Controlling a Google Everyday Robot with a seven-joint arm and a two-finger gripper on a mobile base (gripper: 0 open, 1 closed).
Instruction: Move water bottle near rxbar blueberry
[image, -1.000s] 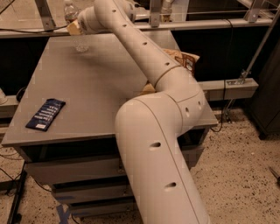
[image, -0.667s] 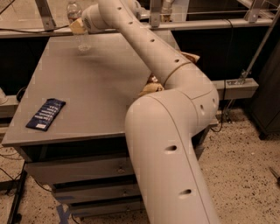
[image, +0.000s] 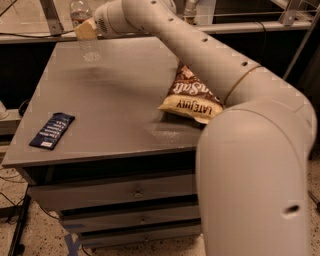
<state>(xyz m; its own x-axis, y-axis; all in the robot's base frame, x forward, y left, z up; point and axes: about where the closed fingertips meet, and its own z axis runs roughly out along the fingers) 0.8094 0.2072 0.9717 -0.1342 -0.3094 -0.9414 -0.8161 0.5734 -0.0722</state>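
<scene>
The water bottle (image: 88, 49) is clear with a pale band and stands upright at the table's far left corner. My gripper (image: 86, 29) is at the bottle's middle, and a tan finger (image: 84, 30) lies across its body. The gripper looks shut on the bottle. I cannot tell whether the bottle's base touches the table. The rxbar blueberry (image: 52, 131), a flat dark blue wrapper with white lettering, lies near the table's front left edge, far from the bottle.
A brown and cream chip bag (image: 192, 97) lies at the table's right side, partly under my arm (image: 200, 50). The grey table (image: 115, 100) has drawers (image: 135, 192) below its front edge. A metal frame and cables run behind the table.
My arm's elbow and lower link have swung right, so more of the chip bag shows. The gripper and bottle stay at the far left corner.
</scene>
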